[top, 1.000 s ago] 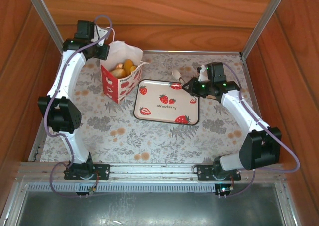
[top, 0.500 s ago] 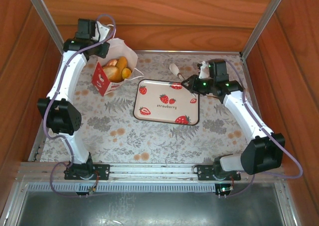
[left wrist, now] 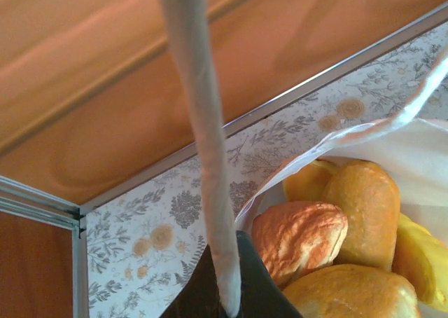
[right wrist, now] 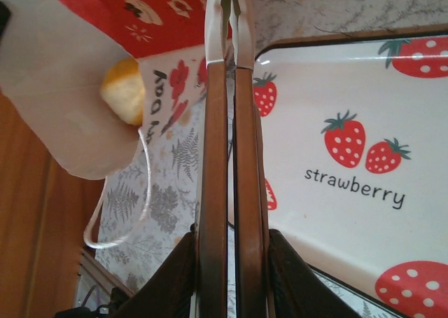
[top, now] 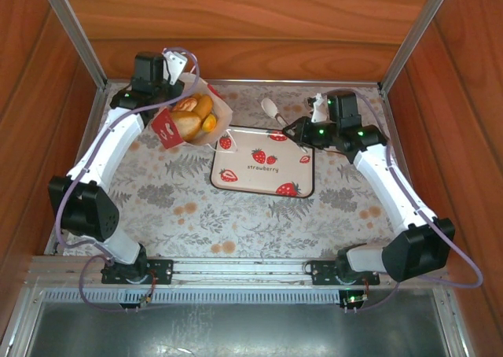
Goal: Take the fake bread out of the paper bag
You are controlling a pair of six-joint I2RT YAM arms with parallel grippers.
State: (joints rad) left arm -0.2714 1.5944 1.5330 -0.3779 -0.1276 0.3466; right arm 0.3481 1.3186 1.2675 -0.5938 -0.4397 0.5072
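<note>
The paper bag [top: 167,127] is white with a red strawberry band. It hangs tilted with its mouth toward the tray, and my left gripper [top: 176,88] is shut on one of its cord handles. Several golden-brown pieces of fake bread [top: 193,116] lie in the open mouth. The left wrist view has the rolls [left wrist: 301,234] inside the white bag wall [left wrist: 420,150], with that handle pinched in my left gripper [left wrist: 231,300]. My right gripper [top: 299,129] is shut on brown tongs [right wrist: 213,157] with white tips [top: 271,108], which point at the bag [right wrist: 63,87] and one roll [right wrist: 124,90].
A flat white strawberry-print tray [top: 267,180] lies mid-table, right of the bag and beneath the tongs [right wrist: 350,122]. A white cord handle [right wrist: 126,213] dangles from the bag. Wooden walls and a metal frame [top: 401,46] enclose the floral tabletop.
My left arm has lifted the bag and swung it right toward the tray, tipping its mouth further over. My right gripper with the tongs has risen.
</note>
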